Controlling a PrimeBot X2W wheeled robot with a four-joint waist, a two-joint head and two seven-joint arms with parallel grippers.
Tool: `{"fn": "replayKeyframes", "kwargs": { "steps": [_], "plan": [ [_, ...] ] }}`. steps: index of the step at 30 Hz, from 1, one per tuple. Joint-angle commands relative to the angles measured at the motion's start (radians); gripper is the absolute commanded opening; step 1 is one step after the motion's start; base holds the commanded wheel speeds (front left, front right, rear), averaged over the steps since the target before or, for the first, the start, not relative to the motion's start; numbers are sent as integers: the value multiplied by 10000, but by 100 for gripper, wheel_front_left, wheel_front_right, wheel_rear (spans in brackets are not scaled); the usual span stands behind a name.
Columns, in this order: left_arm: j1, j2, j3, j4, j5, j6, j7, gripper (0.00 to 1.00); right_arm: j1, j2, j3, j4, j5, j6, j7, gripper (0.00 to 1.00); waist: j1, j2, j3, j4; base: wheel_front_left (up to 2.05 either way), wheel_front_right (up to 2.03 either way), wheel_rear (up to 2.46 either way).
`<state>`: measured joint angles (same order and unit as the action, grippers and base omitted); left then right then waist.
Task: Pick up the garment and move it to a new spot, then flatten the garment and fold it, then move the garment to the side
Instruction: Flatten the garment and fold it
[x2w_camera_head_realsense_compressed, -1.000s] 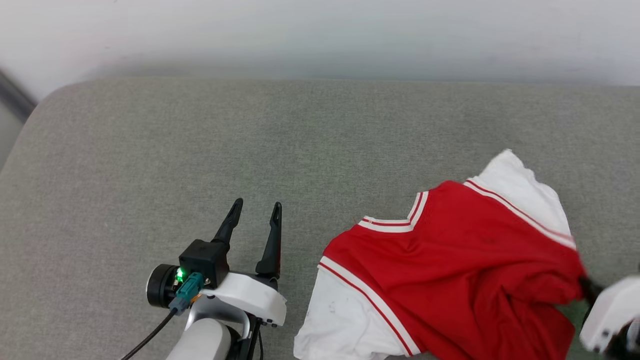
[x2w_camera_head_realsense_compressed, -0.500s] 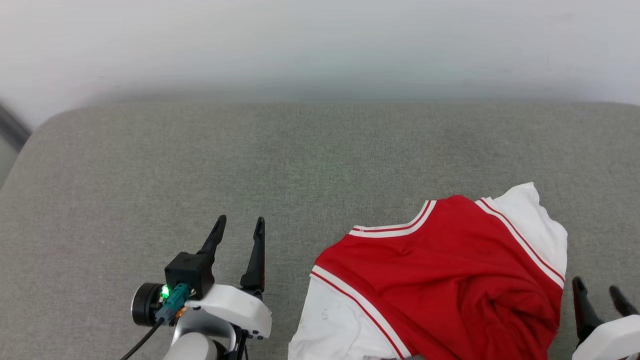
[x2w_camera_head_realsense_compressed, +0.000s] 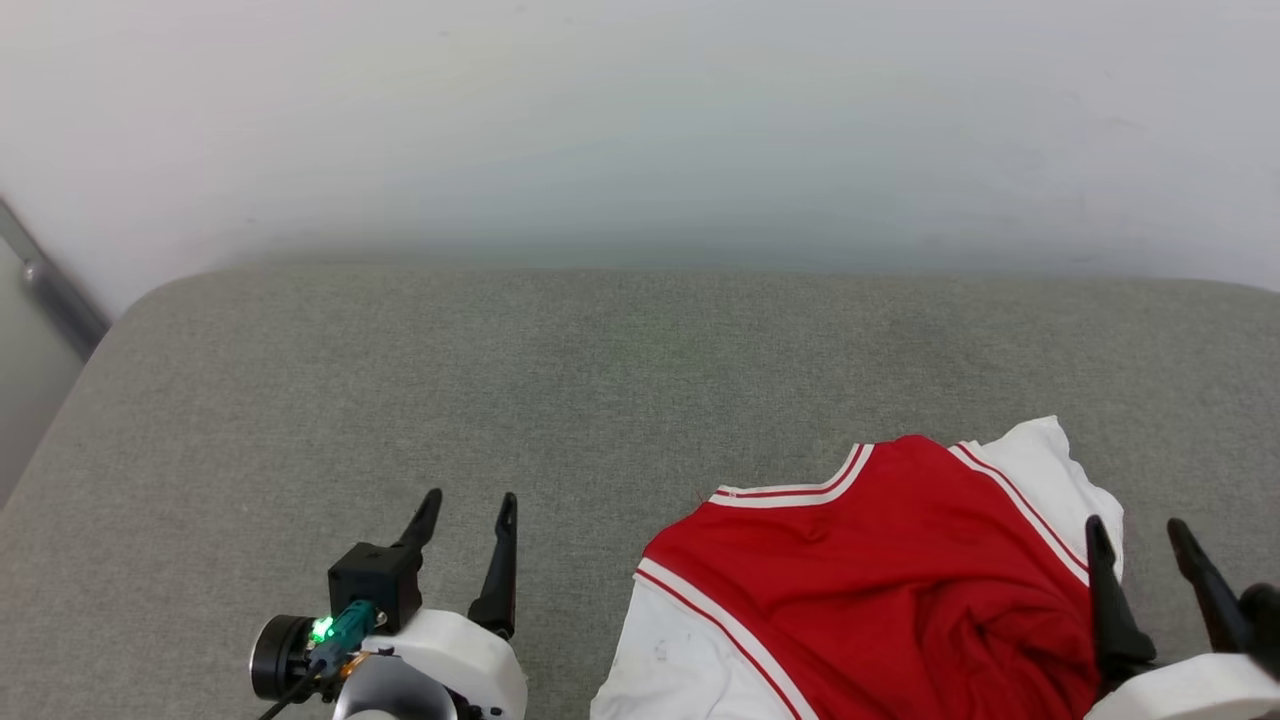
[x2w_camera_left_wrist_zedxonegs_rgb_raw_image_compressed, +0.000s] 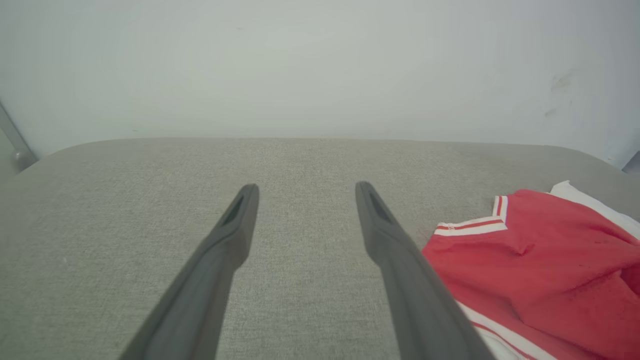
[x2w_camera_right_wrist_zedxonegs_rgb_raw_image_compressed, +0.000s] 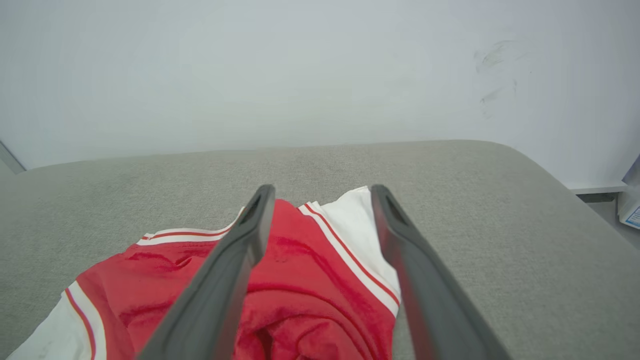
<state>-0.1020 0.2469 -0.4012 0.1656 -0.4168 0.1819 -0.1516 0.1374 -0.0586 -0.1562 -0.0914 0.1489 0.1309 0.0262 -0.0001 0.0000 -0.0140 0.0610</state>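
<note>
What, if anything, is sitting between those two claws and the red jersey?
Nothing visible. Between the open left gripper and the garment there is just bare grey padded surface. The open right gripper hovers right at the garment's white edge, with nothing in between.

**A bare test room, we think**

We see a plain white wall (x2w_camera_head_realsense_compressed: 640, 120), lightly scuffed (x2w_camera_right_wrist_zedxonegs_rgb_raw_image_compressed: 492, 60), behind a tabletop (x2w_camera_head_realsense_compressed: 400, 400) padded in grey fabric with rounded corners. A metal bar (x2w_camera_head_realsense_compressed: 55, 290) runs by its left end. A robot's left claw (x2w_camera_head_realsense_compressed: 471, 495) and right claw (x2w_camera_head_realsense_compressed: 1133, 521) over it suggest a lab, not a home.
</note>
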Motion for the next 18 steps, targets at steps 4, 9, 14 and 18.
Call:
{"fn": "replayKeyframes", "kwargs": {
  "steps": [4, 9, 14, 18],
  "plan": [
    [-49, 190, -143, -98, 72, -72, 469, 100, 405, 73, 481, -441, -180, -3, -119, 100, 1, 0, -46, -105, 0, 0, 0],
    [-174, 360, -451, -126, -3, -275, 1331, 100, 560, 81, 769, -708, -291, -3, -110, 100, 1, 0, -70, -269, 0, 0, 0],
    [-332, 543, -1282, -35, -320, -941, 3451, 100, 661, 91, 1017, -910, -239, -3, -26, 100, 1, 0, -35, -464, 0, 0, 0],
    [-534, 833, -1752, -97, -615, -1332, 5310, 100, 619, 90, 1269, -909, -232, -3, -4, 100, 1, 0, 65, -706, 0, 0, 0]
  ]
}}
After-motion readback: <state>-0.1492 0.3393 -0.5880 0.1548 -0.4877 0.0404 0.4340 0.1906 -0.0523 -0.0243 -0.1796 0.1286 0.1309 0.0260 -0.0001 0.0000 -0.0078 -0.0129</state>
